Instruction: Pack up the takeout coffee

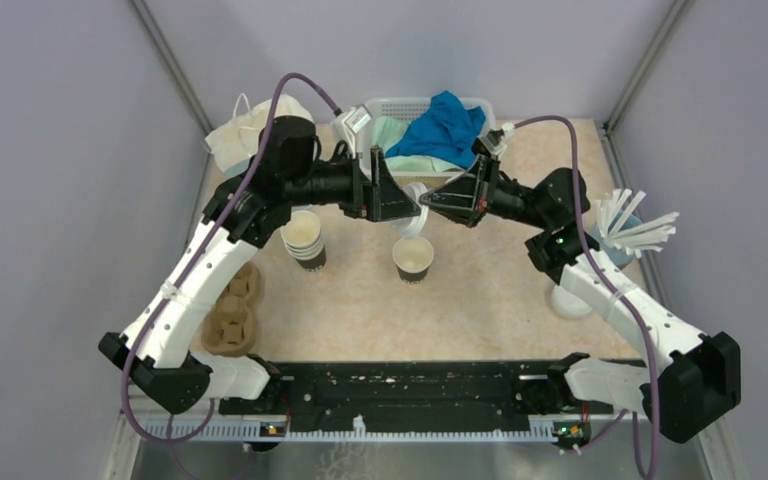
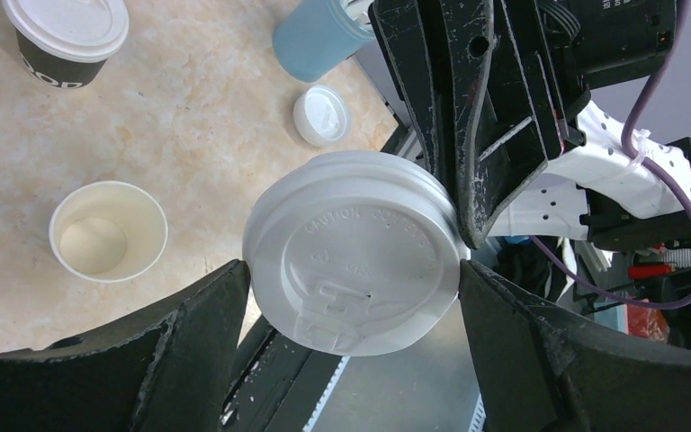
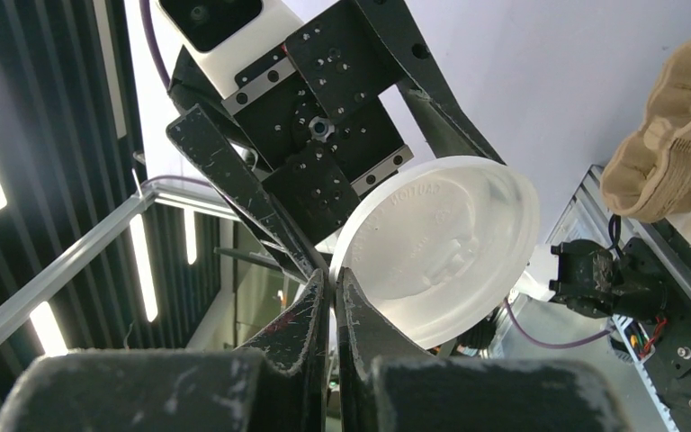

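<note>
Left wrist view: lid hangs in air between both arms, above table, apart from open cup. Right gripper pinches lid rim, jaws nearly closed. Left gripper wide, fingers flanking lid at both edges; firm contact not clear. Risks: right releases before left squeezes, lid drops; thin rim hold lets lid twist; hard squeeze across edges buckles lid, pops it out.
</note>
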Robot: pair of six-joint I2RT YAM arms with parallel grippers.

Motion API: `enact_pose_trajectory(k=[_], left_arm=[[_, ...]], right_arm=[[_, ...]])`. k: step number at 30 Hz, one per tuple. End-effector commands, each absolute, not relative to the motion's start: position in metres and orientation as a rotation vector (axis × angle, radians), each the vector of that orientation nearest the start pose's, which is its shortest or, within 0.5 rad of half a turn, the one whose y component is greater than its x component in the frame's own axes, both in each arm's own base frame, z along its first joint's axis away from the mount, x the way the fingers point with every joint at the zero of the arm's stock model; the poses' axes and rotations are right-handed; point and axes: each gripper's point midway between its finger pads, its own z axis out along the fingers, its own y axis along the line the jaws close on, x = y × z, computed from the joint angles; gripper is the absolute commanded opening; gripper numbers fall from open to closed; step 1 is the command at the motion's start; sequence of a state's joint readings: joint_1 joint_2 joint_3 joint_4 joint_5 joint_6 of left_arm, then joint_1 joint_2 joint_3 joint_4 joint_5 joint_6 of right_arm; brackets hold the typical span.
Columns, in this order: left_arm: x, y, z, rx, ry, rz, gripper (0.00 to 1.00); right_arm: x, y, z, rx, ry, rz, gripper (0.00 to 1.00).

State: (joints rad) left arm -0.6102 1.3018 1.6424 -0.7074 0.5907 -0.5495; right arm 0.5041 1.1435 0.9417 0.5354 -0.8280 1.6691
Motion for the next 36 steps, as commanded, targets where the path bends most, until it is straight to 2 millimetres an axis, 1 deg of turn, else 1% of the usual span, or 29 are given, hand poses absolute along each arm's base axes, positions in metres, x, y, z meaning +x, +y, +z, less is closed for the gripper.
enact_pose_trajectory(k=[1,11,17,19,23,27,30,31,32,33,34,35,36], left_arm=[[0.212,-0.292,0.415,0.541,1.994,-1.325,0.91],[0.214,-0.293,0.413,0.536,2.001,-1.316,0.81],[0.217,-0.291,0.410,0.514,2.014,-1.290,0.76],[0.218,-0.290,0.409,0.510,2.019,-1.280,0.75],[0.219,-0.289,0.407,0.504,2.024,-1.267,0.75],[0.223,-0.287,0.407,0.484,2.031,-1.248,0.75],[0.226,-0.285,0.404,0.465,2.049,-1.230,0.75],[0.228,-0.285,0.403,0.455,2.058,-1.219,0.75],[0.230,-0.284,0.400,0.446,2.071,-1.202,0.75],[0.232,-0.281,0.396,0.434,2.095,-1.173,0.75],[0.235,-0.279,0.391,0.425,2.120,-1.141,0.74],[0.239,-0.276,0.385,0.413,2.154,-1.095,0.74],[0.244,-0.273,0.378,0.407,2.186,-1.051,0.74]], right_arm=[[0.197,0.290,0.433,0.012,1.743,2.232,0.00],[0.198,0.290,0.434,0.013,1.738,2.231,0.00],[0.199,0.291,0.429,0.021,1.757,2.218,0.05],[0.200,0.291,0.427,0.028,1.760,2.216,0.06],[0.202,0.292,0.425,0.031,1.767,2.211,0.13],[0.203,0.292,0.422,0.036,1.778,2.202,0.27],[0.206,0.292,0.413,0.047,1.811,2.181,0.39],[0.209,0.289,0.407,0.060,1.833,2.163,0.41],[0.215,0.282,0.400,0.071,1.849,2.118,0.43],[0.224,0.272,0.386,0.100,1.895,2.033,0.47],[0.237,0.254,0.368,0.154,1.957,1.903,0.52],[0.248,0.232,0.347,0.205,2.023,1.745,0.57],[0.254,0.208,0.328,0.254,2.088,1.604,0.61]])
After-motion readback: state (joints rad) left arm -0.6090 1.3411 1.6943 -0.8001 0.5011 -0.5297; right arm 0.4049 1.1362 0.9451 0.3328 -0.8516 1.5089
